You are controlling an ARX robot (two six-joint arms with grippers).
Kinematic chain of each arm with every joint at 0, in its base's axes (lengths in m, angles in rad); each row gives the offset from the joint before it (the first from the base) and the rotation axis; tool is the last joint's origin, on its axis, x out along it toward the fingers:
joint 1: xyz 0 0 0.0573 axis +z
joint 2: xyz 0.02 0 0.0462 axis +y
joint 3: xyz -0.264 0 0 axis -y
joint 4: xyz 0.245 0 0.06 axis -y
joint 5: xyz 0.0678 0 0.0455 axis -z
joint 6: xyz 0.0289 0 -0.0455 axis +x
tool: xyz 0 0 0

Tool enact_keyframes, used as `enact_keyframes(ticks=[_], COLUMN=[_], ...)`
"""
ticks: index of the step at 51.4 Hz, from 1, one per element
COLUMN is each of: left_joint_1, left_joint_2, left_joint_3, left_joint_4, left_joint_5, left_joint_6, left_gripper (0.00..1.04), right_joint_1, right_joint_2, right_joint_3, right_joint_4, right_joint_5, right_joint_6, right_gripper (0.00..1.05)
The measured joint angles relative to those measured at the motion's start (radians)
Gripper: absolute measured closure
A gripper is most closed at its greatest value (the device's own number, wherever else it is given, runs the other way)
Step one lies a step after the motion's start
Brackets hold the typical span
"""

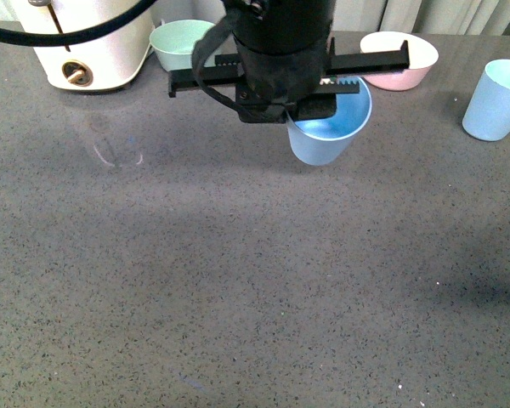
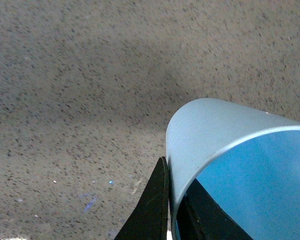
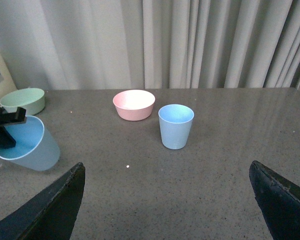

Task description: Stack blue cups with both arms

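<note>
Left gripper [image 2: 173, 196]: I pinch the tilted held cup [image 1: 327, 136] by its rim.
Right gripper [image 3: 167, 166]: jaws spread, empty.
Risk: thin rim hold; cup may slip.

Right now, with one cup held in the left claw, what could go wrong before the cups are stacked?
1. The left claw pinches the held cup by one spot of its rim, and the cup hangs tilted; it may slip out.
2. The other cup stands near the pink bowl; a tilted approach may knock it over or hit the bowl.
</note>
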Motion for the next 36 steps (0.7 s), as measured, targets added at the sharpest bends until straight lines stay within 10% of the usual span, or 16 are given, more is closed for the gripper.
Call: enact_keyframes(ticks=[36], left_joint_1=[-0.067], left_joint_2=[0.170], left_joint_3=[0.176], left_joint_4=[-0.087], left_joint_5=[-0.031], left_joint_6=[-0.014], left_gripper=[1.03], right_joint_1=[0.000], right_joint_2=[0.000], right_joint_3=[0.000], right_joint_4=[0.000], right_joint_5=[0.000], right_joint_6=[0.000], right_gripper=[0.09])
